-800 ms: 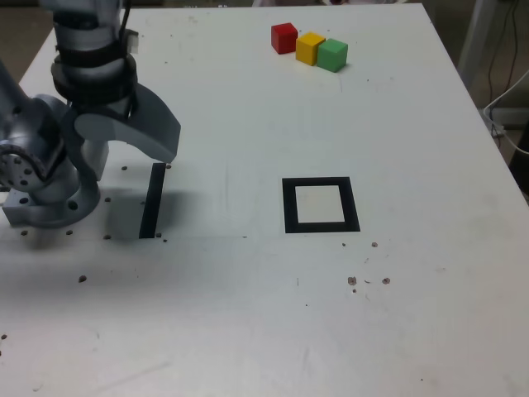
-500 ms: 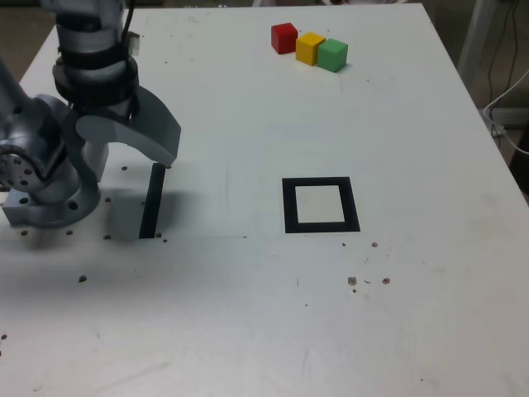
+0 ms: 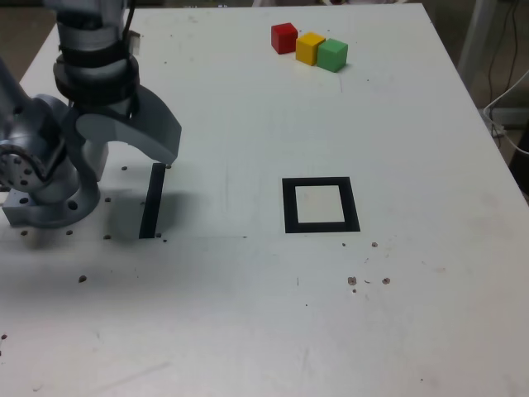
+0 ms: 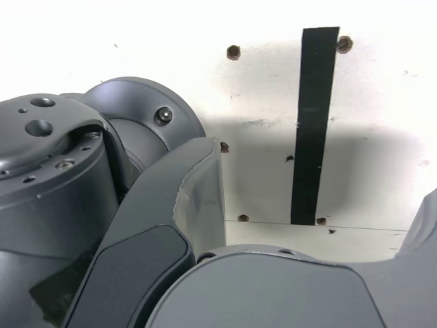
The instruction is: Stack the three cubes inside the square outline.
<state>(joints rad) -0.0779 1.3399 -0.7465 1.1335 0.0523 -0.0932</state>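
On the white tabletop (image 3: 223, 306) lies black tape (image 3: 153, 201).

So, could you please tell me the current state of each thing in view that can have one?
Tool: open, nothing in its grasp.
Red cube: on the table, unstacked.
Yellow cube: on the table, unstacked.
Green cube: on the table, unstacked.
Square outline: empty inside.
Black strip: flat on the table.

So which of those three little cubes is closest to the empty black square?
The green cube, at the exterior view's right end of the row; the yellow and red ones sit farther back.
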